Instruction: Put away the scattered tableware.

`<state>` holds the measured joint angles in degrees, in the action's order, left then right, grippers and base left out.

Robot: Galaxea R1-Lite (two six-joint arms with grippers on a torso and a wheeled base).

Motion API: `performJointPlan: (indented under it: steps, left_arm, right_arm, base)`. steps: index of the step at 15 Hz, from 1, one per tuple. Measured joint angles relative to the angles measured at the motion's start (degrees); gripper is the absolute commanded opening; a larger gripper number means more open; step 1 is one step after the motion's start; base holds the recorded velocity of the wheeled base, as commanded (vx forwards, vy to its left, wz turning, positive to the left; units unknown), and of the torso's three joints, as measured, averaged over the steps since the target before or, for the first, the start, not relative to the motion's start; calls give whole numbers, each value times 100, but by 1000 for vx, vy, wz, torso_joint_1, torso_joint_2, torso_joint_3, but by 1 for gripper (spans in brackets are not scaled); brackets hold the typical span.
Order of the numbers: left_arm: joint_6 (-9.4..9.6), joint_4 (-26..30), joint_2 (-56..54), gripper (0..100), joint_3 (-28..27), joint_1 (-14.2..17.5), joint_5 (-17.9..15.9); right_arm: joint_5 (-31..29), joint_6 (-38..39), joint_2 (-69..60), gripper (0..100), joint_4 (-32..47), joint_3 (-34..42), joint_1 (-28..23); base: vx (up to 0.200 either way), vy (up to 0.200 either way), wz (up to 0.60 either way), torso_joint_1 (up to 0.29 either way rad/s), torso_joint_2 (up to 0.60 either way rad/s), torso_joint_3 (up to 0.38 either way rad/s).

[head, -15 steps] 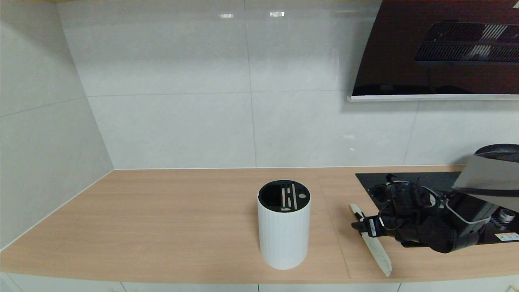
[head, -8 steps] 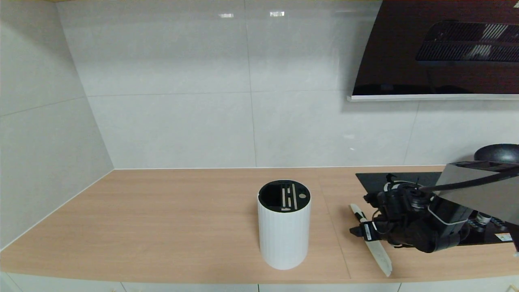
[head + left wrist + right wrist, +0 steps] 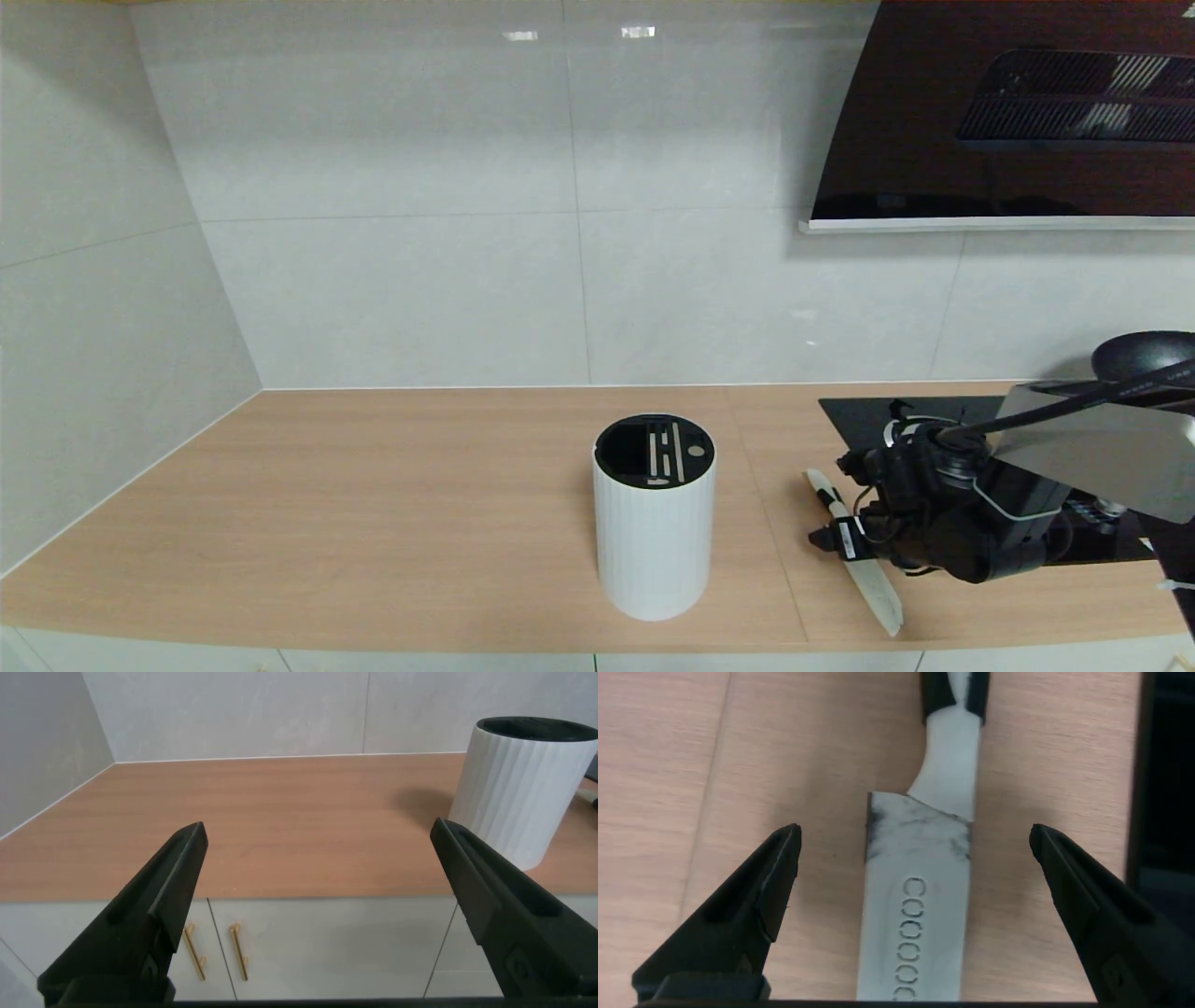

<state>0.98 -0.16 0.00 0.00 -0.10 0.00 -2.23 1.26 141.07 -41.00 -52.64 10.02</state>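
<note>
A white ribbed knife holder (image 3: 653, 518) with a black slotted top stands upright near the middle of the wooden counter; it also shows in the left wrist view (image 3: 523, 789). To its right a white knife (image 3: 873, 583) with a black-and-white handle lies flat on the counter. My right gripper (image 3: 840, 539) hovers just over the knife, open. In the right wrist view its fingers straddle the blade (image 3: 920, 905) near the handle without touching it (image 3: 915, 859). My left gripper (image 3: 318, 835) is open and holds nothing, low in front of the counter's front edge.
A black cooktop (image 3: 934, 415) lies on the counter right behind the knife, with a dark pot (image 3: 1144, 353) at the far right. A dark range hood (image 3: 1008, 112) hangs above. Cabinet doors with gold handles (image 3: 234, 952) sit below the counter edge.
My right gripper has come down slightly toward the knife and shifted a little left, its arm link tilting. The knife and the holder have stayed put.
</note>
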Motion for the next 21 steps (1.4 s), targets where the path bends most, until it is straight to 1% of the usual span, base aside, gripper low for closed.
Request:
performJointPlan:
  steps: [4, 5, 7, 9, 15, 18, 19, 21]
  left_arm:
    - [0, 0, 0, 100, 0, 2, 0]
    - [0, 0, 0, 100, 0, 0, 0]
    - [0, 0, 0, 100, 0, 0, 0]
    - [0, 0, 0, 100, 0, 0, 2]
    - [-13, 2, 0, 100, 0, 0, 5]
    - [-22, -24, 0, 100, 0, 2, 13]
    - [-65, -150, 0, 100, -18, 0, 21]
    - [-243, -262, 0, 100, -187, 0, -21]
  right_arm:
    - [-17, -17, 50, 100, 2, -15, -22]
    - [-33, -17, 57, 0, 5, -15, -22]
    - [-72, -28, 66, 0, 6, -17, -22]
    - [-91, -226, 79, 0, -2, -9, -21]
    - [-173, -236, 68, 0, -16, 0, -18]
    - [-138, -204, -226, 0, -61, 206, -22]
    - [-133, -194, -385, 0, -101, 315, -16]
    - [-127, -177, -829, 0, -246, 538, 28]
  base:
    - [0, 0, 0, 0, 0, 0]
    - [0, 0, 0, 0, 0, 0]
    - [0, 0, 0, 0, 0, 0]
    - [0, 0, 0, 0, 0, 0]
    - [0, 0, 0, 0, 0, 0]
    - [0, 0, 0, 0, 0, 0]
    - [0, 0, 0, 0, 0, 0]
    - [0, 0, 0, 0, 0, 0]
